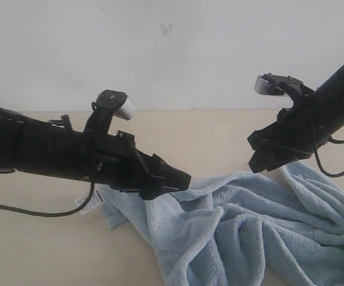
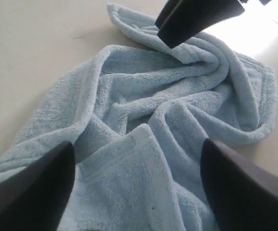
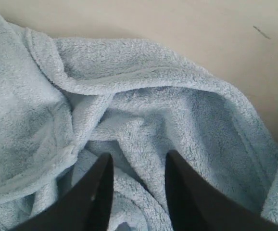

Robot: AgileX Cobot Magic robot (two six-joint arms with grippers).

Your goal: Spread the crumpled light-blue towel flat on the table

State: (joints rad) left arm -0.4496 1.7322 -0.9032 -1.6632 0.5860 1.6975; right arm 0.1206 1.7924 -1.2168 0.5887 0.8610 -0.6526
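1. Towel [image 1: 249, 238] is seen crumpled on the table [image 1: 35, 250], bunched toward 5 o'clock in the exterior view.
2. Left gripper [image 2: 136, 149] is held over its 10 o'clock edge, fingers spread wide, nothing pinched.
3. Right gripper [image 3: 138, 161] is hung just above 12 o'clock, fingers apart, nothing pinched either.

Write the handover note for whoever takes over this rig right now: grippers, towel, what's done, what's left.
Left gripper: wide open and empty, low over the left part of the crumpled pale-blue fluffy terry towel.
Right gripper: jaws apart, holding nothing, just above the folds on the towel's right side.
Towel: bunched in ridges on the plain cream-beige tabletop. Its small white tag lies at the left corner.
Done: no part is spread flat yet.
Left: probably grip two edges or corners, pull them apart, then lay the towel flat.
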